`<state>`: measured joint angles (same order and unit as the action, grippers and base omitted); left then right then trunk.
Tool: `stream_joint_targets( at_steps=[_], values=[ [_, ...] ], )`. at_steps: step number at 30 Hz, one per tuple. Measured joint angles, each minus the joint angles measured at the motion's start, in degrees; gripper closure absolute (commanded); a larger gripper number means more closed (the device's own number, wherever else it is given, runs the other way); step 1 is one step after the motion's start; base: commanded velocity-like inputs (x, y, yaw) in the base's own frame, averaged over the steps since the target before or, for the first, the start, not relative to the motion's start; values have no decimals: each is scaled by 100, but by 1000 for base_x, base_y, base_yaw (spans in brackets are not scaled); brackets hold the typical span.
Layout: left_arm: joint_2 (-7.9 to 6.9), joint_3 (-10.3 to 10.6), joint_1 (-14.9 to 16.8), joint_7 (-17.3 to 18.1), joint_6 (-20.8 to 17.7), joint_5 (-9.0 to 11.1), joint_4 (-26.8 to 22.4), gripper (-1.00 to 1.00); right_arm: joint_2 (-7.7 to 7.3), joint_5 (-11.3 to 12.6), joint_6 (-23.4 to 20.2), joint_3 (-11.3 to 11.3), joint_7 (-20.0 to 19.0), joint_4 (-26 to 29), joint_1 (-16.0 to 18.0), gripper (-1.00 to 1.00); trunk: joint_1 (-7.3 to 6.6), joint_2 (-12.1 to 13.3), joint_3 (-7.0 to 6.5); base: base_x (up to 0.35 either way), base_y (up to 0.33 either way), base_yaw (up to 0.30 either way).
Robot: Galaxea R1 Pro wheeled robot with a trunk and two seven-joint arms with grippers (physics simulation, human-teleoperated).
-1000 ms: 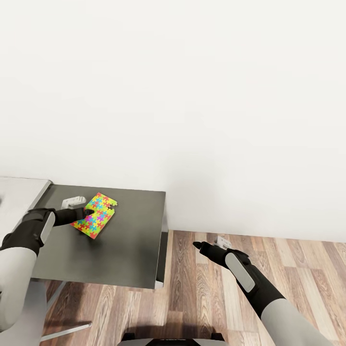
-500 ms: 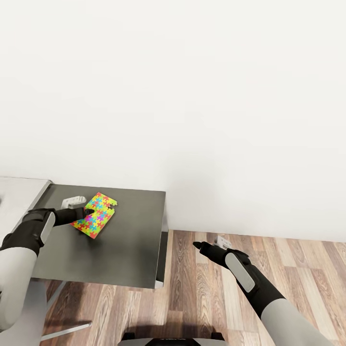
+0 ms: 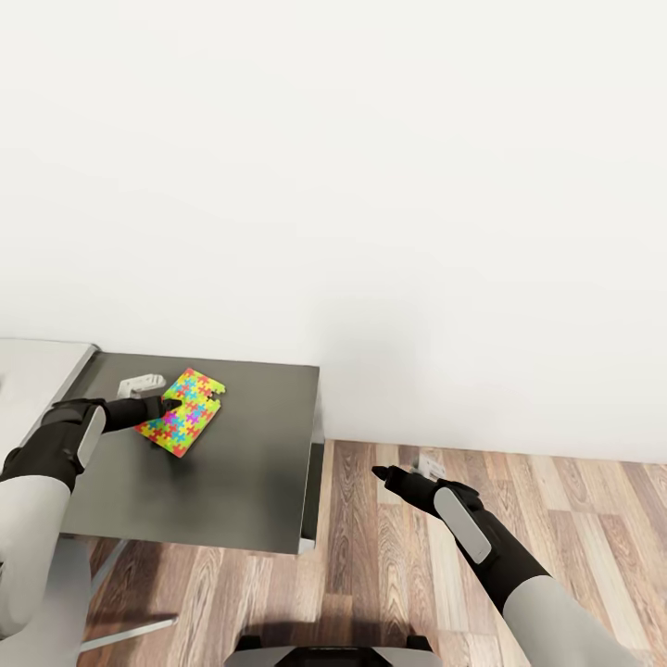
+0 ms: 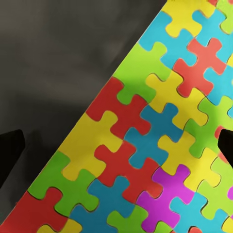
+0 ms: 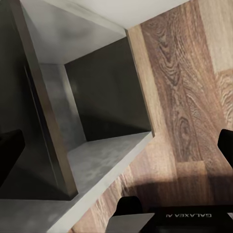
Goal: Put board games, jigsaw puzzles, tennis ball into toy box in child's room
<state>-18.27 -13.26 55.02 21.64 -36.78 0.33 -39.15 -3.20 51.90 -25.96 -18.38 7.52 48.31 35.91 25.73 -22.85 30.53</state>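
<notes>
- Looking down from my head camera, I see my left gripper [image 3: 163,409] reaching over a dark grey cabinet [image 3: 241,482] that stands against a plain white wall [image 3: 371,185].
- My left fingers are at the near edge of the jigsaw puzzle [image 3: 182,424], a flat board of yellow, red, green, blue and purple interlocking pieces.
- The puzzle sits over the far left part of the cabinet top, tilted at an angle to the cabinet's edges; a soft shadow lies under its near corner.
- In my left wrist view the puzzle [image 4: 155,145] covers most of the picture, with the dark cabinet top [image 4: 53,63] beside it and a dark fingertip at each side edge.
- My left hand is open at the puzzle's edge, though the gap between the fingers is hard to make out from above.
- A strip of the pale grey-white table [image 3: 32,371] shows just left of the cabinet, touching its side.
- My right gripper [image 3: 382,474] hangs well apart from the cabinet, over the wooden floor [image 3: 556,500], with nothing in it.
- In my right wrist view its two fingertips stand far apart at the picture's side edges, and between them lie the cabinet's open side [image 5: 97,121] and the floor [image 5: 189,87].
</notes>
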Motion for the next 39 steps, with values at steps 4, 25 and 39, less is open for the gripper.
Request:
stream_joint_targets(
  at_steps=[4,25,39],
  values=[
    [-1,0,0,11,-6,-6,-10,-100,2,-3,0,-1,0,1,0,-100,0,0,4,0,0,0],
    [28,5,-1,605,-2,-11,145,-100,2,0,0,0,0,0,0,-100,1,1,6,0,0,0],
    [75,18,-4,772,-1,-40,116,-100,2,0,3,0,3,0,0,-100,2,3,6,0,0,0]
  ],
)
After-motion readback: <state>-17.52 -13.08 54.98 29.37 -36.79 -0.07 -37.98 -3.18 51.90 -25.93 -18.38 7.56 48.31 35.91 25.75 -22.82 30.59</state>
